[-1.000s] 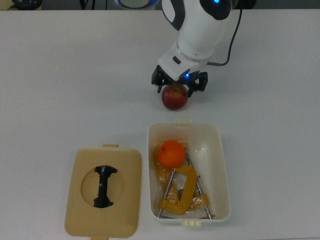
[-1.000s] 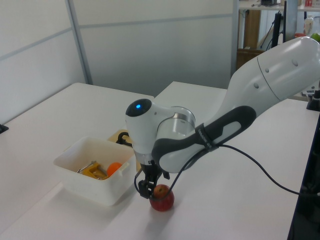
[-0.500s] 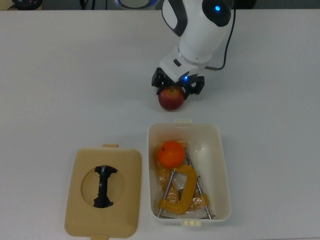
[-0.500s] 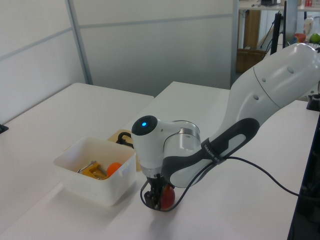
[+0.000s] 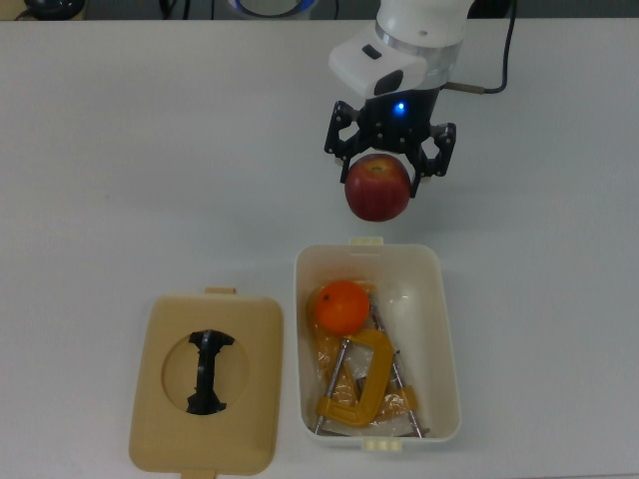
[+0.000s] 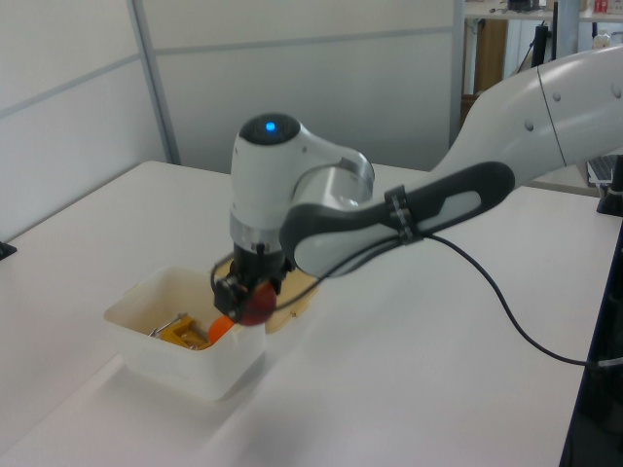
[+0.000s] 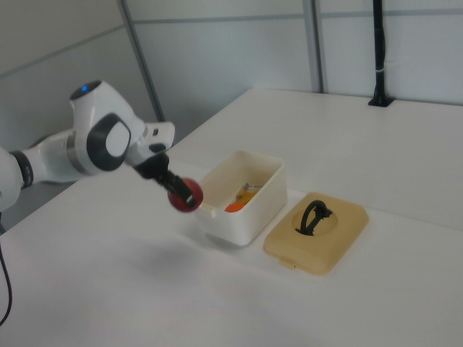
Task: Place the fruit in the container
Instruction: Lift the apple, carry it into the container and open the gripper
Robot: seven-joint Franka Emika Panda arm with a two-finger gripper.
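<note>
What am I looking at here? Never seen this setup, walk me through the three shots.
It is one white robot arm working over a white table, filmed by three fixed cameras: one straight down from above and one from each side.

At the arm's tip is a black two-finger gripper. It is shut on a dark red apple and holds it in the air, clear of the table, near the short end of a cream-white tub. The side views show the same: apple by the tub's rim.

Inside the tub lie an orange mandarin and yellow metal clamps.

Beside the tub, on the top view's left, lies a flat tan lid with a black handle in its round recess.
</note>
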